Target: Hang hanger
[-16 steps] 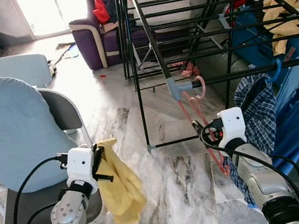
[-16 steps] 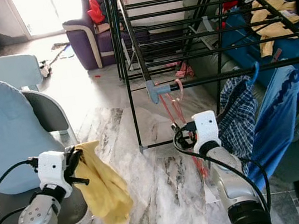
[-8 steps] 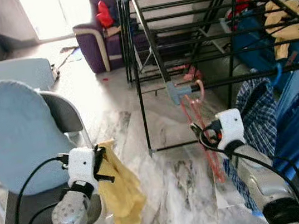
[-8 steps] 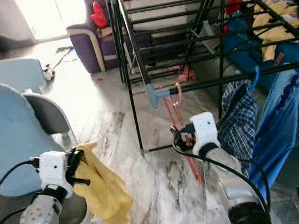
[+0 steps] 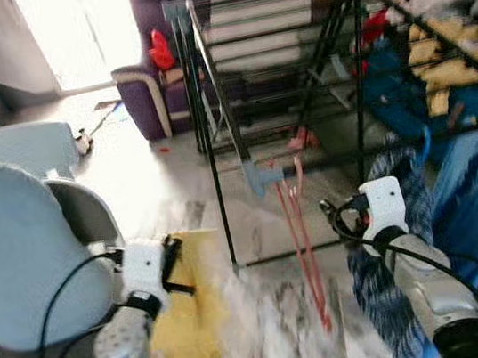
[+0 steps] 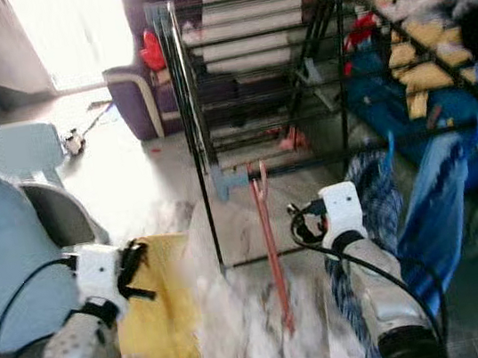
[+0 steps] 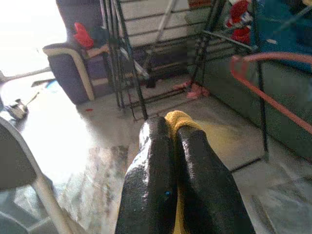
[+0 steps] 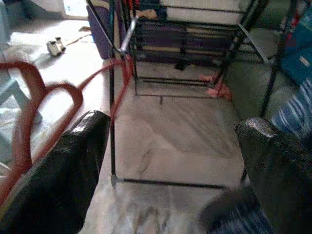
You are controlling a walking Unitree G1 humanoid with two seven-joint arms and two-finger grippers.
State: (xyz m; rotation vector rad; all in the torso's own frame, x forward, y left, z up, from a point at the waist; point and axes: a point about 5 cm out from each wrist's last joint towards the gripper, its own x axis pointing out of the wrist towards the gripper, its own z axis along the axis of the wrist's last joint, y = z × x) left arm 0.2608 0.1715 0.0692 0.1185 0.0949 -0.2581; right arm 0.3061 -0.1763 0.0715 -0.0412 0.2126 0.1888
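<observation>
Daylight's pouring in from the doorway [image 5: 78, 32] at the back, blown out to white and glaring across the marble floor [image 5: 152, 169]; your head views are smeared with motion blur, worst low down, and both wrist views are soft, the near fingers [image 7: 161, 180] out of focus

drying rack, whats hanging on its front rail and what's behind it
On the drying rack, a red hanger hangs near the front rail's corner, checked and blue clothes further along. Behind stands a purple armchair; the rack's bars partly cover it.
</observation>
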